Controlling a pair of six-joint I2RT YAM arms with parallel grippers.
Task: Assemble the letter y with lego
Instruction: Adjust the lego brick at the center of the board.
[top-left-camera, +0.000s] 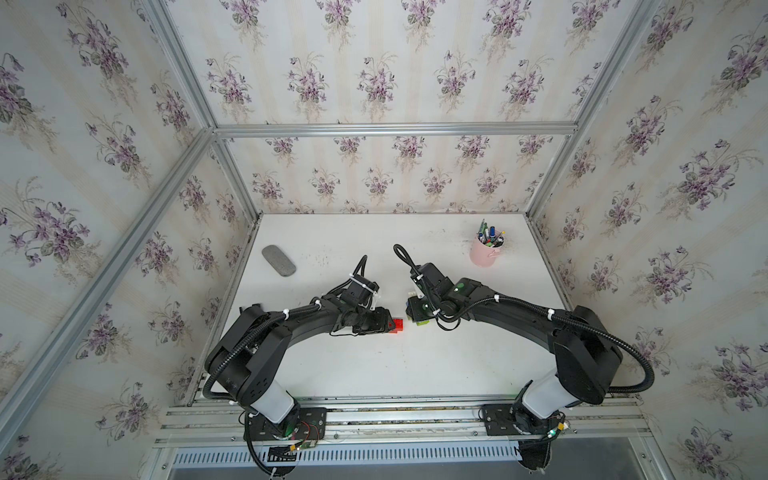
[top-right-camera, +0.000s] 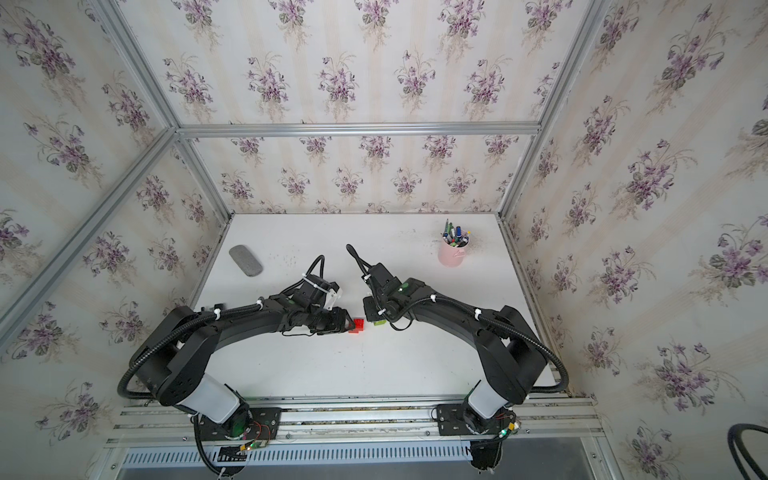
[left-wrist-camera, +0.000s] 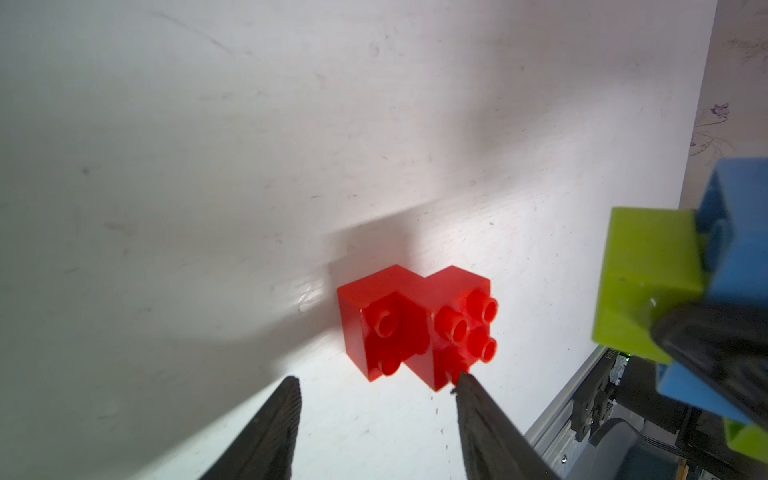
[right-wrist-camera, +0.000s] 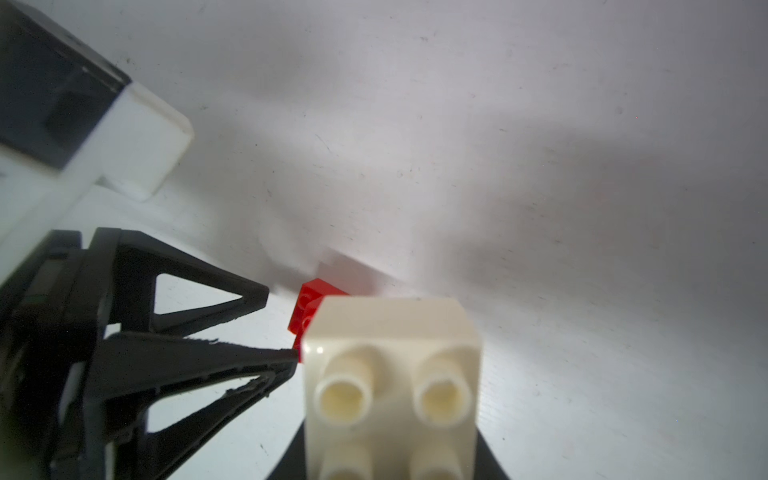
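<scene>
Two red lego bricks (left-wrist-camera: 415, 328), joined with an offset, lie on their side on the white table (left-wrist-camera: 208, 166), studs facing my left gripper (left-wrist-camera: 376, 386). That gripper is open and low over the table. One fingertip (left-wrist-camera: 463, 384) touches the red pair's near corner and nothing sits between the jaws. In both top views the red pair (top-left-camera: 397, 325) (top-right-camera: 358, 325) lies between the two grippers. My right gripper (right-wrist-camera: 390, 461) is shut on a joined piece: a cream-white brick (right-wrist-camera: 395, 357), a lime-green brick (left-wrist-camera: 644, 270) and a blue brick (left-wrist-camera: 731, 232), held just right of the red pair.
A pink pen cup (top-left-camera: 484, 251) stands at the back right. A grey oblong pad (top-left-camera: 278, 260) lies at the back left. Papered walls close in three sides, and an aluminium rail (top-left-camera: 395, 411) runs along the front edge.
</scene>
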